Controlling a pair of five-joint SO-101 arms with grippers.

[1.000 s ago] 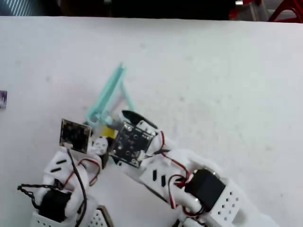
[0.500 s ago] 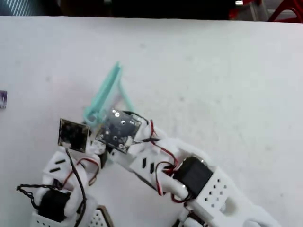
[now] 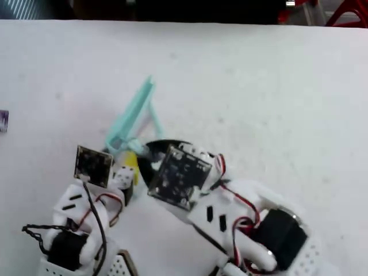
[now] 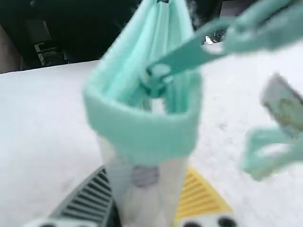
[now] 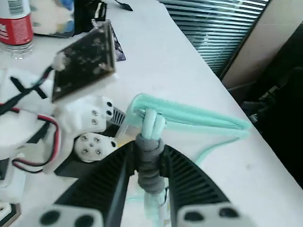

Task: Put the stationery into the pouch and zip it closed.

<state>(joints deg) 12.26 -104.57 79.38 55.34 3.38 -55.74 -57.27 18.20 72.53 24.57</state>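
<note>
The mint-green pouch (image 3: 133,112) stands on its long edge left of the table's middle. My left gripper (image 3: 130,160) is shut on the pouch's near end. In the left wrist view the pouch end (image 4: 142,118) sits between the grey and yellow fingers of the left gripper (image 4: 142,187), and a mint strap (image 4: 203,49) leads off the zipper pull (image 4: 156,80). My right gripper (image 5: 149,158) is shut on a grey ribbed sleeve (image 5: 149,163) of that strap, just beside the pouch (image 5: 189,116). In the high view the right gripper (image 3: 152,149) is next to the left one.
The two arms crowd the near left of the table (image 3: 259,86), wrists almost touching. A small purple object (image 3: 3,121) lies at the left edge. A bottle (image 5: 16,28) stands beyond the left arm (image 5: 87,118). Wide free room lies right and behind.
The right arm swung left toward the pouch, then drew back to the right and nearer. The pouch rocked slightly with it. The left arm stayed put.
</note>
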